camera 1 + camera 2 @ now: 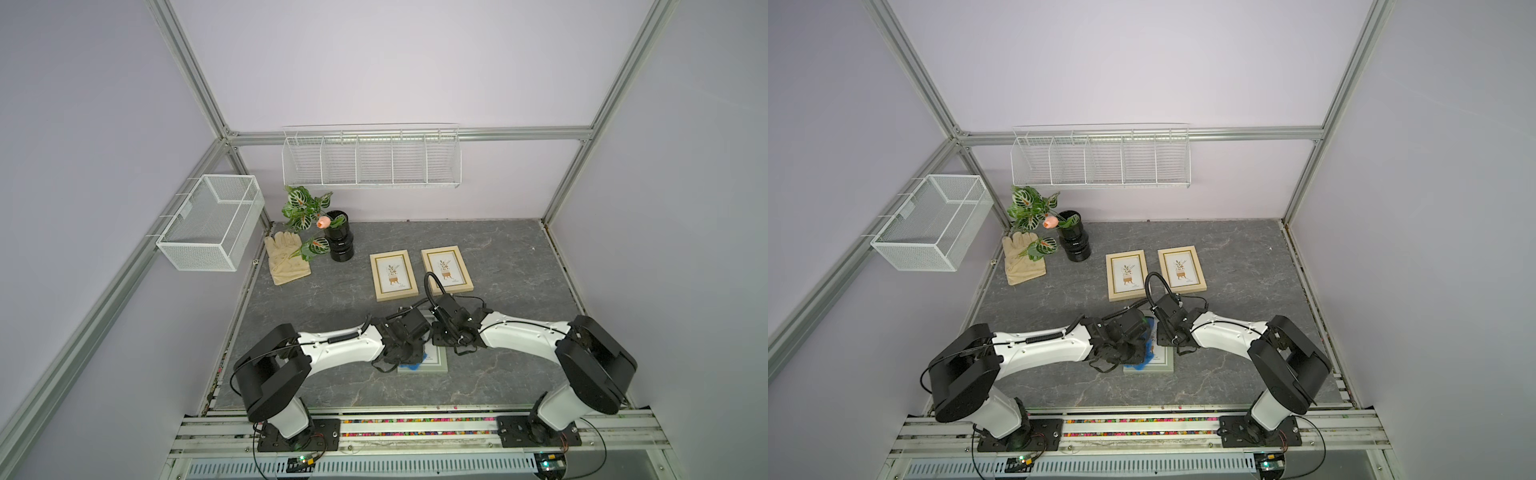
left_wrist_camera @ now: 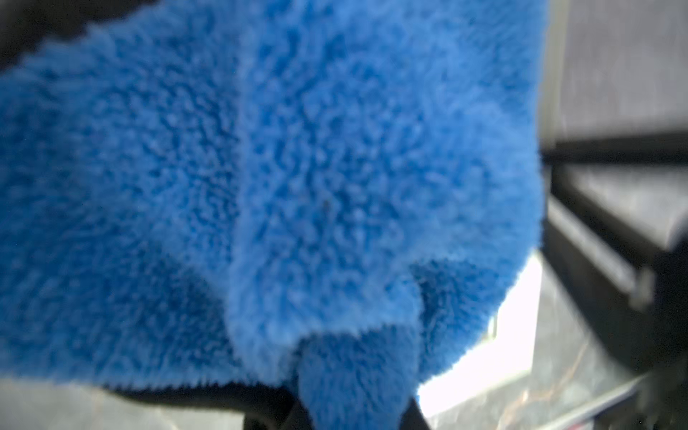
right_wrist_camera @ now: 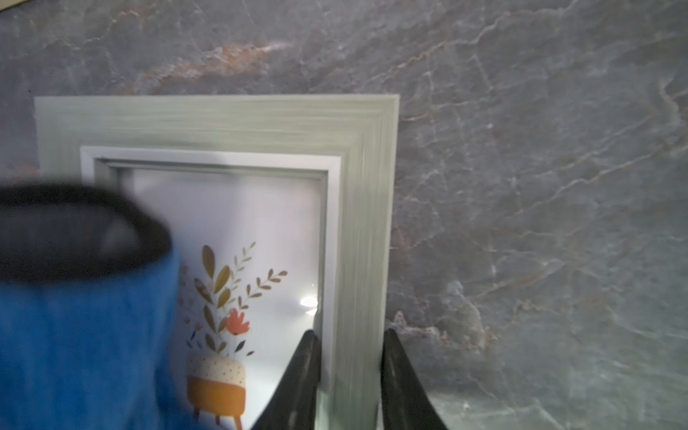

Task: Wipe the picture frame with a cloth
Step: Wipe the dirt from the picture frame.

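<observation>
A grey-green picture frame (image 1: 439, 362) (image 1: 1165, 360) lies flat near the table's front centre, with a plant print under its glass (image 3: 223, 119). The plush blue cloth (image 2: 298, 186) (image 1: 1148, 347) rests on the frame's left part and covers that side of the print (image 3: 85, 353). My left gripper (image 1: 405, 349) is shut on the cloth, and a fold of cloth hides its fingertips in the left wrist view. My right gripper (image 3: 350, 335) is shut on the frame's right side rail, one finger (image 3: 301, 372) on the glass side and the other outside the rail.
Two light wooden frames (image 1: 395, 276) (image 1: 446, 270) lie just behind my arms. A black vase with a plant (image 1: 340, 241) and a beige glove (image 1: 286, 257) sit at the back left. A wire basket (image 1: 212, 226) and a wire shelf (image 1: 372, 160) hang on the walls.
</observation>
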Robot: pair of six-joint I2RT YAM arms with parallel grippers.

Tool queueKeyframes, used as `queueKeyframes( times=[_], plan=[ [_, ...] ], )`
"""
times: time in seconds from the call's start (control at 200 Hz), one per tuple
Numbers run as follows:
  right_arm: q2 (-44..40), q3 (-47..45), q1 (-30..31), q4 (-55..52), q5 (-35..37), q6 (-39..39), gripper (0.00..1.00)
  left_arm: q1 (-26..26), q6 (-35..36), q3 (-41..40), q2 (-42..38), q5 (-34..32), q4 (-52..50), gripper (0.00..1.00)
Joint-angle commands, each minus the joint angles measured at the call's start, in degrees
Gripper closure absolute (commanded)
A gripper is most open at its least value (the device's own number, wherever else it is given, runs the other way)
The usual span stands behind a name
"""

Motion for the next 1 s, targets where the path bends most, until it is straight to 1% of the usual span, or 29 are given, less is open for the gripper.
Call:
queueKeyframes(
  times=[0.0,0.045,0.105,0.2,0.245,0.315,0.385,0.475,0.53,0.71,0.845,0.92,0.995],
  plan=[
    [3.09,-1.5,-1.14,-6.92,2.2,-0.29,0.82,-1.86,-4.54,-5.62,-1.48,0.56,-7.16,1.0],
    [3.09,-1.34,-1.26,-7.02,2.11,-0.38,0.82,-1.87,-4.69,-6.72,-2.67,0.71,-6.29,1.0],
    [3.06,-1.06,-1.22,-7.25,2.18,-0.45,0.82,-1.88,-4.02,-8.08,-4.23,1.65,-2.74,1.0],
    [2.83,-0.99,-1.16,-7.12,1.84,-0.29,0.82,-3.13,-0.48,-8.23,-5.12,2.87,4.39,1.0],
    [2.88,-0.86,-1.15,-7.04,1.71,-0.14,0.82,-3.88,1.11,-7.83,-4.52,2.58,6.56,1.0],
    [2.87,-0.84,-1.15,-7.12,1.66,0.23,0.82,-4.6,3.8,-7.39,-2.31,4.12,10.95,1.0],
    [2.74,-0.81,-1.15,-7.16,1.8,0.44,0.82,-4.83,5.43,-6.79,-0.03,5.5,13.11,1.0],
    [2.45,-0.79,-1.2,-7.62,2.23,0.53,0.82,-5.06,5.7,-5.74,1.77,5.16,12.49,1.0],
    [2.31,-0.97,-1.25,-7.78,2.42,0.56,0.82,-5.1,5.17,-6.16,1.38,4.61,12.14,1.0],
    [2.33,-0.8,-1.31,-8.09,2.63,0.54,0.82,-4.35,2.05,-11.05,-5.2,-1.25,4.88,1.0],
    [2.4,-0.44,-1.37,-8.78,2.85,0.37,0.82,-4.34,0.43,-12.62,-7.16,-5.54,-1.97,1.0],
    [2.3,-0.43,-1.34,-8.92,3.15,0.26,0.82,-4.41,1.39,-11.39,-6.88,-5.46,-0.82,1.0],
    [2.47,-0.17,-1.3,-9.05,3.13,0.22,0.82,-5.21,2.87,-8.47,-4.77,-3.8,3.02,1.0]
  ],
)
